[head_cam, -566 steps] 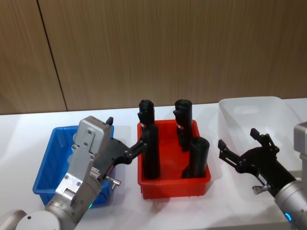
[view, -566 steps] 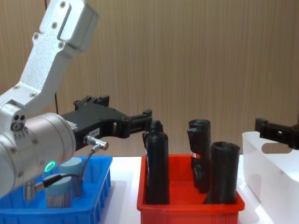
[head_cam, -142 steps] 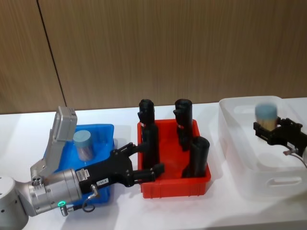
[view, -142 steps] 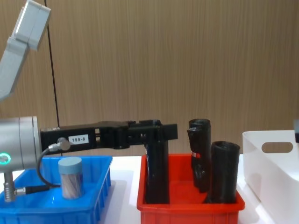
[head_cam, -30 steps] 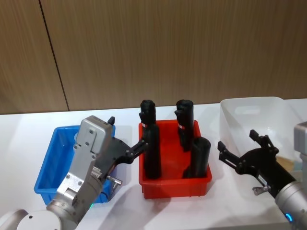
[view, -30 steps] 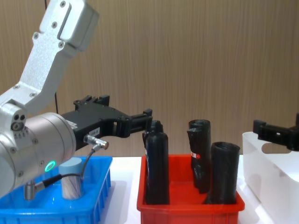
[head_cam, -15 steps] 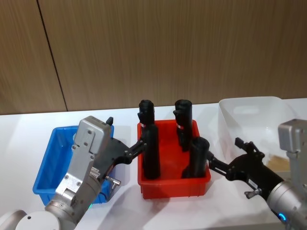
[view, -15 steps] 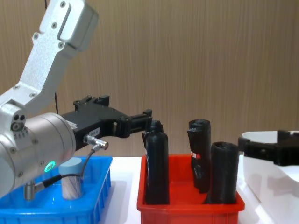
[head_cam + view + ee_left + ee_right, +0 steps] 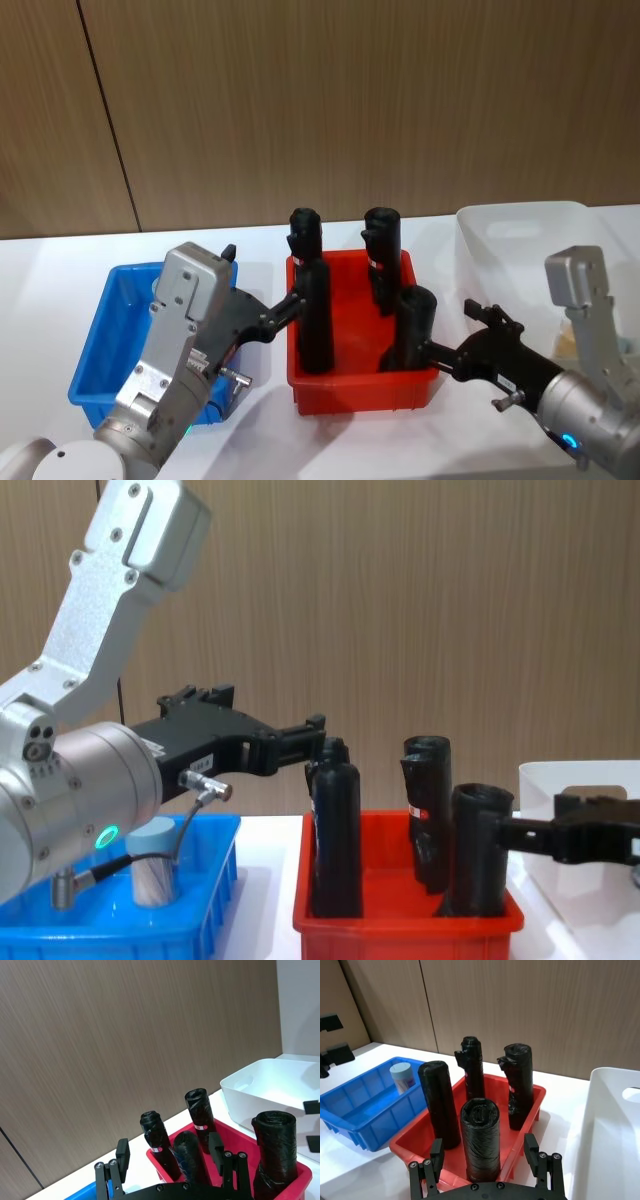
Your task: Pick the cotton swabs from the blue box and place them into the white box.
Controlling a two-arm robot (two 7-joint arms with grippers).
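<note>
With our right gripper (image 9: 468, 335) empty, fingers spread, just right of the red bin (image 9: 362, 385), we judge it is heading for the front-right black roll (image 9: 313, 318), not the swab tub (image 9: 152, 876) left of the bin, in the blue box (image 9: 108, 325), w/ left gripper (image 9: 318, 724) spread above.

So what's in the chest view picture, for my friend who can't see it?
One tub of cotton swabs stands in the blue box at the left, behind the robot's big left arm, whose open left pincer hovers above. Black rolls stand in a red bin, and the right pincer reaches in front of the white box.
</note>
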